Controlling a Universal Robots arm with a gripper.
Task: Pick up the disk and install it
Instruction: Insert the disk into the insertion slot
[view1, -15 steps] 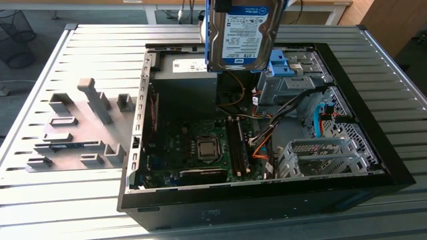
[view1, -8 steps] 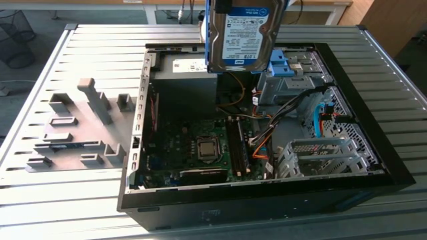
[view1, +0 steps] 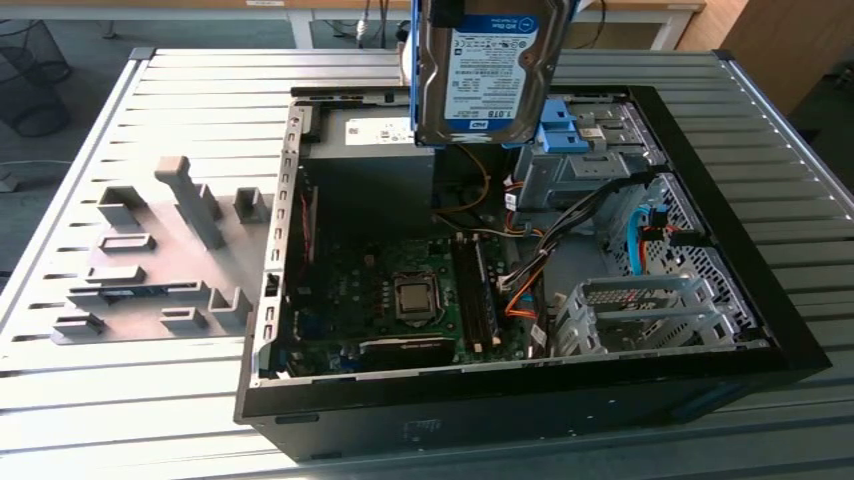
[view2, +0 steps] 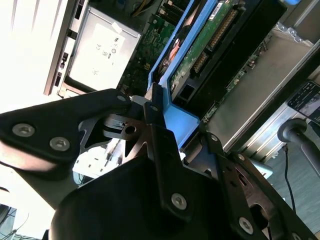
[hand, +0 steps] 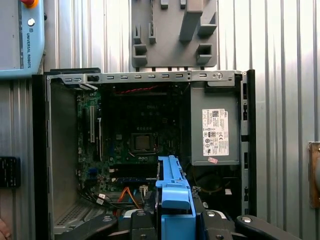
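I am clamping my gripper (hand: 175, 222) on the disk (view1: 481, 75), with my black fingers (view2: 160, 150) pressing its blue bracket from both sides. I am pointing my wrist downward and holding the disk on edge beneath it, with my finger linkages spreading outward in both wrist views.

I see print on the disk (view1: 487, 70) label and the white sticker (hand: 215, 132) on the grey box (hand: 200, 105), none I can read surely
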